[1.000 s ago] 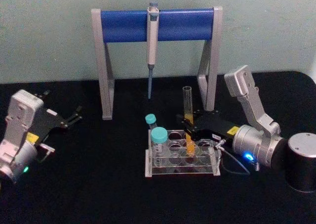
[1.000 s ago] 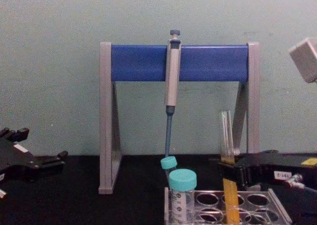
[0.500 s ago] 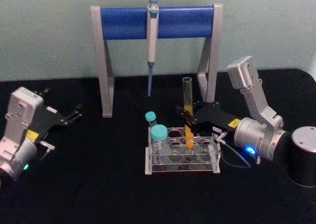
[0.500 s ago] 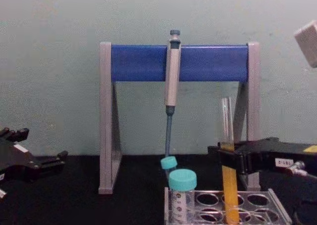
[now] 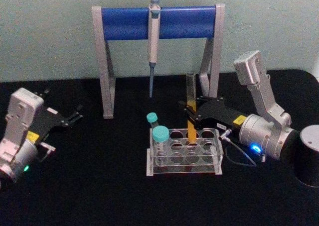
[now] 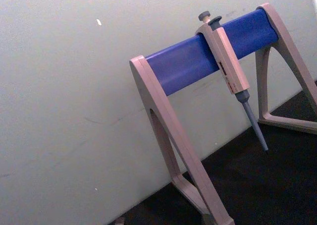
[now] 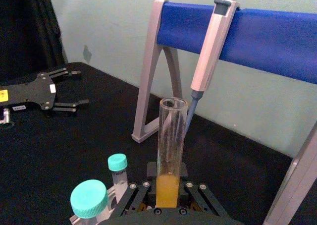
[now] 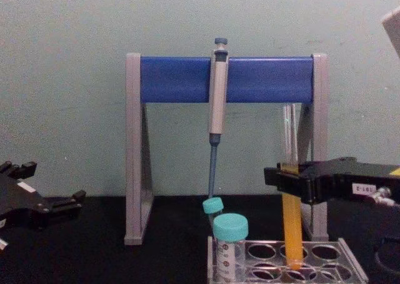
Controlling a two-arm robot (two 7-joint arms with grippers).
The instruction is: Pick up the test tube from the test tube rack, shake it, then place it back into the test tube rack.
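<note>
R claw [image 5: 191,113] clamped on tube [image 5: 190,89] mid-height, tip barely inside rack [image 5: 183,167] hole. Sideways move now could drag rack; uncapped, hard shaking may spill. L claw [image 5: 76,115] parked left, fingers apart.

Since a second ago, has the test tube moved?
Yes. Gripped by the right pincer, the test tube has risen against the pipette stand in the chest view, nearly out of the test tube rack.
</note>
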